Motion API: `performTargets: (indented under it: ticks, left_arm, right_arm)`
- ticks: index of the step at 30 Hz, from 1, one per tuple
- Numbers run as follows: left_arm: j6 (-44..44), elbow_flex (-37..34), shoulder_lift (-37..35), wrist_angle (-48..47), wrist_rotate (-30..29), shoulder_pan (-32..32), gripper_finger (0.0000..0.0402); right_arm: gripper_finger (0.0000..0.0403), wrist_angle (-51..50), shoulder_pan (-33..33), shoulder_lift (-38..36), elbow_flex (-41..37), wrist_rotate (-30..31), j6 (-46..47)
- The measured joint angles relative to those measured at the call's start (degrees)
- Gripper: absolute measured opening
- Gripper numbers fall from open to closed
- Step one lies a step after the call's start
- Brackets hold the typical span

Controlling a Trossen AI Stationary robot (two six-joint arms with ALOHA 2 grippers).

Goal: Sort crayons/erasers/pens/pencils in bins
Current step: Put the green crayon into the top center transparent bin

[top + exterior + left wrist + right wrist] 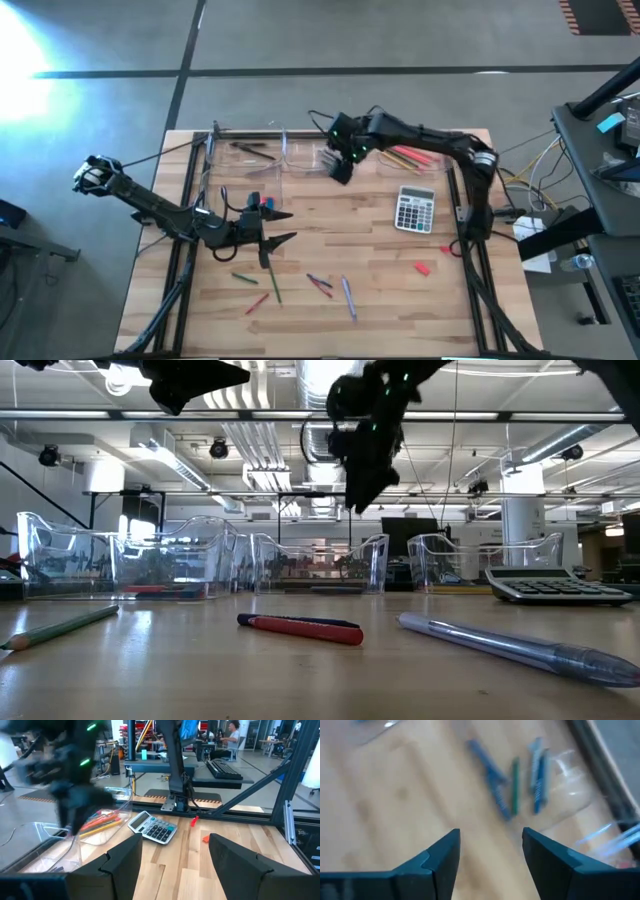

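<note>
Clear bins (300, 155) stand in a row along the table's far edge; one (410, 158) holds pink and orange pencils. My right gripper (340, 170) hangs open above the middle bins, slanting down, with nothing between its fingers (490, 837). Under it lie blue pens (492, 780) and a green stick beside a clear bin wall (572, 785), all blurred. My left gripper (283, 227) stands open and level over the table's middle left, empty (175, 845). Loose pencils (245, 277) and pens (348, 297) lie near the front edge. A red eraser (422, 268) lies at the right.
A grey calculator (414, 208) lies right of centre, on the table. In the low view a red pen (300, 628), a green pencil (60, 628) and a clear pen (510, 645) lie close to the front edge. People work at desks beyond the table.
</note>
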Motion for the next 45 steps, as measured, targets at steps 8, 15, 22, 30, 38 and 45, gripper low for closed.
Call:
performTargets:
  ticks: [8, 15, 22, 30, 38, 45]
  left_arm:
    - [-0.1, 0.0, 0.0, 0.0, 0.0, 0.0, 0.0217]
    - [-0.4, 0.0, 0.0, 0.0, 0.8, 0.0, 0.0217]
    - [-8.5, 5.1, 1.6, -20.8, 3.8, -0.4, 0.0217]
    - [-20.6, 16.1, 7.5, -52.4, 20.5, -0.5, 0.0217]
    - [-30.3, 17.4, 14.9, -77.7, 29.6, -3.0, 0.0217]
    - [-30.5, 14.9, 20.8, -80.0, 32.4, -8.0, 0.0217]
  right_arm:
    - [0.0188, 3.3, 18.0, -11.5, -10.5, 0.0, 7.3]
    - [0.0187, 15.8, 36.4, -17.7, -24.6, 8.2, 18.9]
    - [0.0181, 28.5, 51.0, -21.0, -33.9, 26.9, 26.6]
    - [0.0180, 41.1, 58.5, -24.2, -43.5, 40.7, 27.0]
    - [0.0180, 46.2, 58.5, -26.0, -48.7, 41.0, 28.7]
    - [0.0180, 47.0, 58.5, -26.0, -49.2, 42.1, 28.9]
